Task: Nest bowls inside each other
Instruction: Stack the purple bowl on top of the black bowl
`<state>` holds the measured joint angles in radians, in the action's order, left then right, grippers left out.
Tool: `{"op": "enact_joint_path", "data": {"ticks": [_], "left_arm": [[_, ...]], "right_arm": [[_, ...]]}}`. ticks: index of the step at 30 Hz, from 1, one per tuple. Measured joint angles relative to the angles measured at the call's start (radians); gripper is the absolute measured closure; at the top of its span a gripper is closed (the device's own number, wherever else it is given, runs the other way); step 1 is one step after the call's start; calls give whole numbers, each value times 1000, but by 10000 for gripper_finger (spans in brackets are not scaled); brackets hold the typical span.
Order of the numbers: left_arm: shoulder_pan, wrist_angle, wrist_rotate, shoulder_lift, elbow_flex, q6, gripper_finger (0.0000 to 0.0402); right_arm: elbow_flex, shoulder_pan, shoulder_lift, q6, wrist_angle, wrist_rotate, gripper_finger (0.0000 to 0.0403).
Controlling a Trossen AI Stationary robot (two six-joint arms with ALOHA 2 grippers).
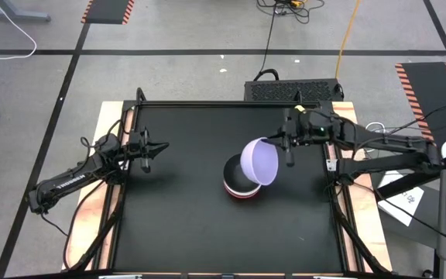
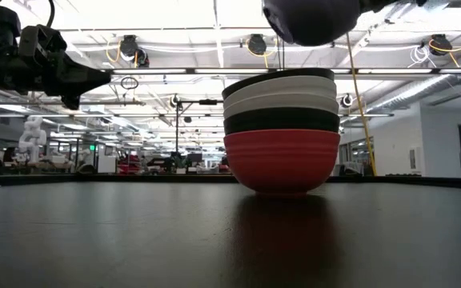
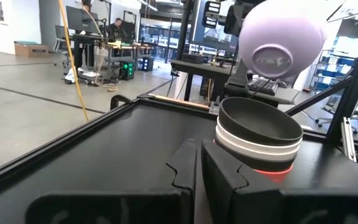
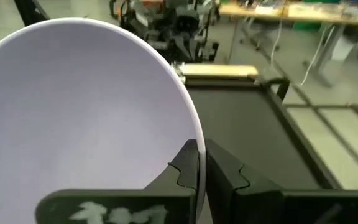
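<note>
A stack of nested bowls [image 1: 242, 186] stands on the black table, its red bottom bowl [image 2: 282, 164] on the table top. Above the red bowl come a black, two white and a black one [image 3: 260, 121]. A pale lavender bowl [image 1: 259, 161] hangs tipped on its side above the stack, with my right gripper [image 1: 286, 151] shut on it. In the left wrist view the lavender bowl [image 3: 281, 37] shows its underside. My left gripper [image 1: 152, 149] waits shut and level near the table's left edge, touching nothing. My right gripper pinches the lavender bowl's rim [image 4: 199, 140] between its two fingers, one finger [image 4: 186, 168] inside the bowl and one outside. The fingers come about level from the table's right side. The bowl is lifted clear above the stack, tilted on edge with its opening toward the right arm.
The black table top [image 1: 184, 225] has a raised frame around it, with bare surface to the left of and in front of the stack. Beyond the table lie cables, a dark box [image 1: 293, 91] at the far edge and papers [image 1: 405, 203] at the right.
</note>
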<state>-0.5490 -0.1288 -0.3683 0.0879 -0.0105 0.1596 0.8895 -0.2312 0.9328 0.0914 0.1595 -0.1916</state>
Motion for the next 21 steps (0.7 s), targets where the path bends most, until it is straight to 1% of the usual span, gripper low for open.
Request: {"op": "enact_joint_path", "data": {"ticks": [3,7,11,17,21], "left_arm": [[0,0,0,0,0,0,376],[0,0,0,0,0,0,376],[0,1,0,0,0,-8,376],[0,9,0,0,0,-7,376],[0,27,0,0,0,-13,376]], "right_arm": [[57,-32,51,-1,83,-47,399],[130,-55,129,-2,146,-49,399],[217,-61,217,7,216,-56,399],[347,-65,343,26,307,-152,399],[446,-65,406,31,402,-155,399]]}}
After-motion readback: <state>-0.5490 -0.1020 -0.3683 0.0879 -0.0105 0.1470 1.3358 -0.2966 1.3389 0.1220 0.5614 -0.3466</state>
